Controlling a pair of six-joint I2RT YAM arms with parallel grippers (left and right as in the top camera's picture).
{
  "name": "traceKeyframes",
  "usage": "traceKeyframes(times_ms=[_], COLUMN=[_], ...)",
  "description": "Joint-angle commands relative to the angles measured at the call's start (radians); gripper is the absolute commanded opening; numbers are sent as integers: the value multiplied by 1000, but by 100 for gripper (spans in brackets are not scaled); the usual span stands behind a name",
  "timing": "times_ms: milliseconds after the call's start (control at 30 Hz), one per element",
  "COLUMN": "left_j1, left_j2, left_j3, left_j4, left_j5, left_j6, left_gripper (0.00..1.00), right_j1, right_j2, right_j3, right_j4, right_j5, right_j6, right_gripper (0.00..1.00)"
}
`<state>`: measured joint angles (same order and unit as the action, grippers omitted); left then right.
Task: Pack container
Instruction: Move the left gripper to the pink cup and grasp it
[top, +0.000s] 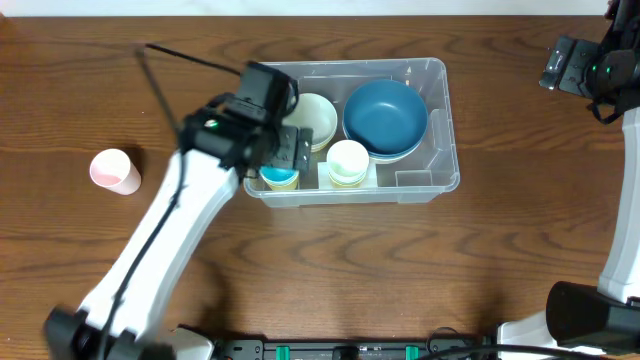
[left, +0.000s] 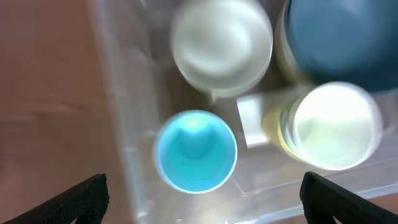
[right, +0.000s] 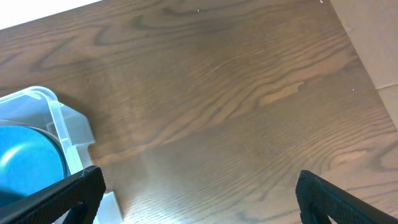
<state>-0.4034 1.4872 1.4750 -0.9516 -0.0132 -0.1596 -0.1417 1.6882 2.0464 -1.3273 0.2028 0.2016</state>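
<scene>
wrist views first: the left wrist camera looks straight down into the container and gives me what the overhead cannot, since from above the left arm covers the bin's left end. i see the left gripper hanging there with its two dark fingers at the bottom corners of the picture, jaws wide apart and gripping nothing. below and between them a blue cup stands upright in the front left corner of the bin, clear of both fingers. beside it is a stack of pale cups, behind it a cream bowl, and a blue bowl at the upper right; that picture is blurred. only the overhead shows me the whole table: the container sits at its middle toward the far edge, and a pink cup rests on the wood well to the left, outside the bin. the right gripper is far off at the far right corner; its own camera shows jaws wide apart over the wood, with the bin's corner and the blue bowl's edge at the left.
</scene>
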Motion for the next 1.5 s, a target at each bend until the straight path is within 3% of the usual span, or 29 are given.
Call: traceKeyframes(times_ms=[0,200,433,800,1300,1367,1467], left_j1=[13,137,375,581,621,621,621], left_j2=[-118,-188,-69,282,564,592,615], left_j3=[68,68,67,67,51,44,37], left_j4=[-7,22,26,-2,-13,-15,-21], left_j5=[-214,-498,-511,-348,-166,-151,-150], left_j6=[-3,-10,-126,-157,-156,-156,-156], left_gripper=[98,98,98,98,100,93,69], right_j1=[-2,-2,-2,-2,-2,-2,-2], right_j2=[-1,-1,-1,-1,-1,-1,-1], right_j3=[1,1,1,1,1,1,1], right_j4=[-1,-1,-1,-1,-1,-1,-1], right_j5=[7,7,7,7,7,7,7], right_j6=[11,11,11,11,11,11,11], right_gripper=[99,99,99,99,99,99,99])
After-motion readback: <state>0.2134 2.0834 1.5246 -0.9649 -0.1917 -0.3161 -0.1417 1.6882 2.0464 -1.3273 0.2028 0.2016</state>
